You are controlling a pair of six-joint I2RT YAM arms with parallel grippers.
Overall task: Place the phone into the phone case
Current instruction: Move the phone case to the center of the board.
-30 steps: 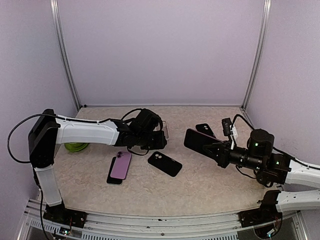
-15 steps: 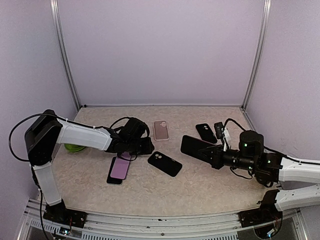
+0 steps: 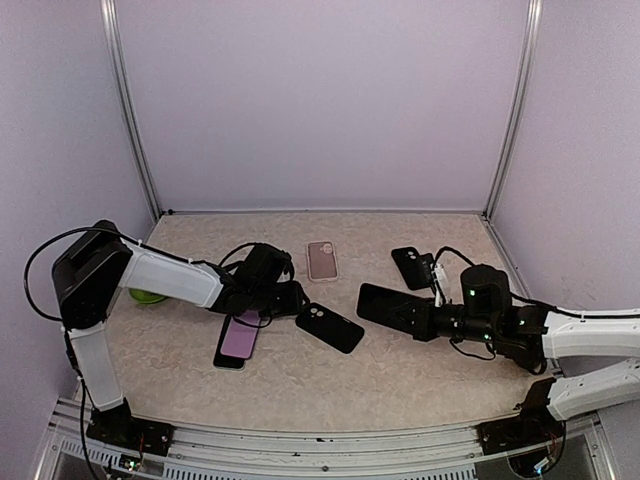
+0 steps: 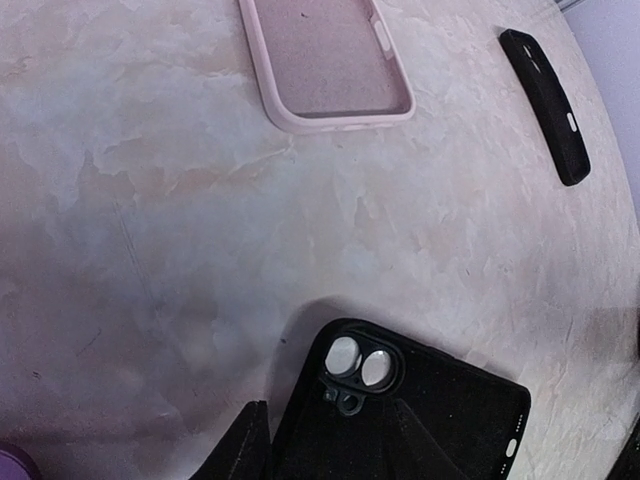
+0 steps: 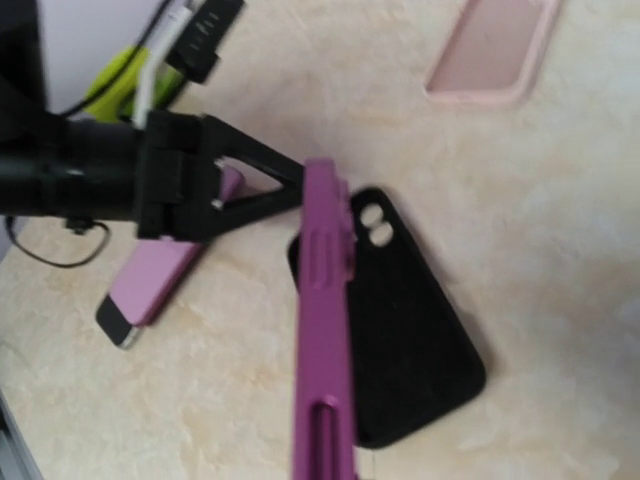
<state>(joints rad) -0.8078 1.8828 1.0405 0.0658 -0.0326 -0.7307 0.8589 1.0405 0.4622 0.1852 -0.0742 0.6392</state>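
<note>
Right tool (image 3: 420, 318) clamped on the purple phone (image 5: 322, 330), edge-on near the black case (image 4: 430, 410) lying on the tabletop (image 3: 400, 385). Left tool (image 3: 295, 298) is spread open over its camera end (steadying, probably). Seating not yet done.

Soft, even light leaves you faint shadows on the counter (image 3: 300, 380); the phone (image 5: 325, 330) blurs close to your right wrist camera.

top camera looks down from behind on my table (image 3: 300, 385); both close wrist cameras share the black case (image 4: 450, 410).
</note>
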